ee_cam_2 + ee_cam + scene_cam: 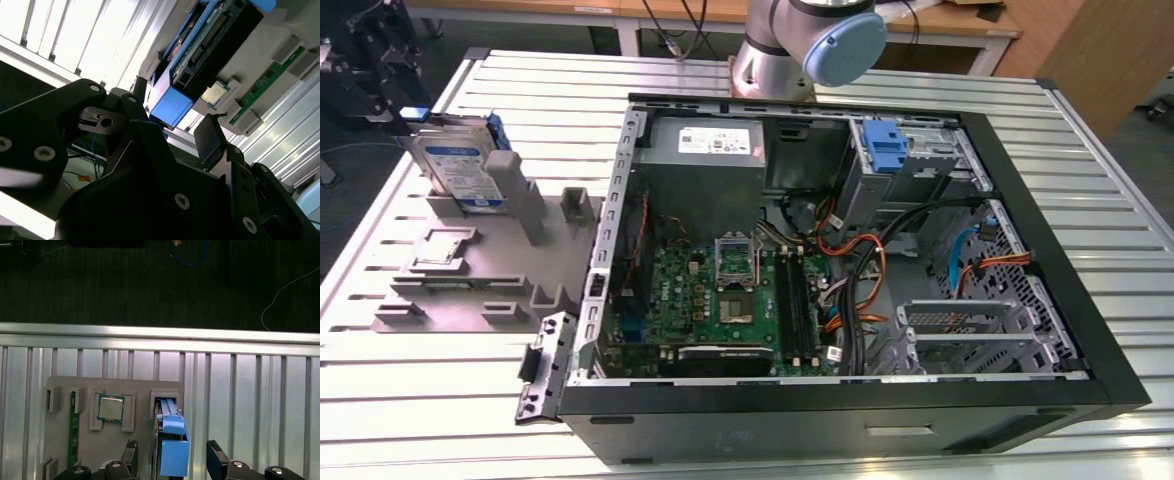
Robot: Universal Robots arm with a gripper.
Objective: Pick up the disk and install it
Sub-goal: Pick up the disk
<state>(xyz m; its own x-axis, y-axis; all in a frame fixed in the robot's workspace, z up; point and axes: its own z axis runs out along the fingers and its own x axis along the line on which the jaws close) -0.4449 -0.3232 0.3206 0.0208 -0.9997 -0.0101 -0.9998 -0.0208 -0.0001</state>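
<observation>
My gripper (172, 444) is hanging open, fingers (216, 456) straddling the disk (174, 460) with a gap on each side. Disk is standing on edge in the grey holder (467, 270), upper left of the exterior view, beside the PC case (1067, 300).

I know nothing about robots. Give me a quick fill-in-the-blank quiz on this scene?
The disk stands ____ in the grey fixture.
The plastic rails on its edges are ____.
The pincer is ____, one finger on either side of the disk.
The fixture sits at the exterior view's ____, beside the computer case.
Missing words: upright; blue; open; left.
</observation>
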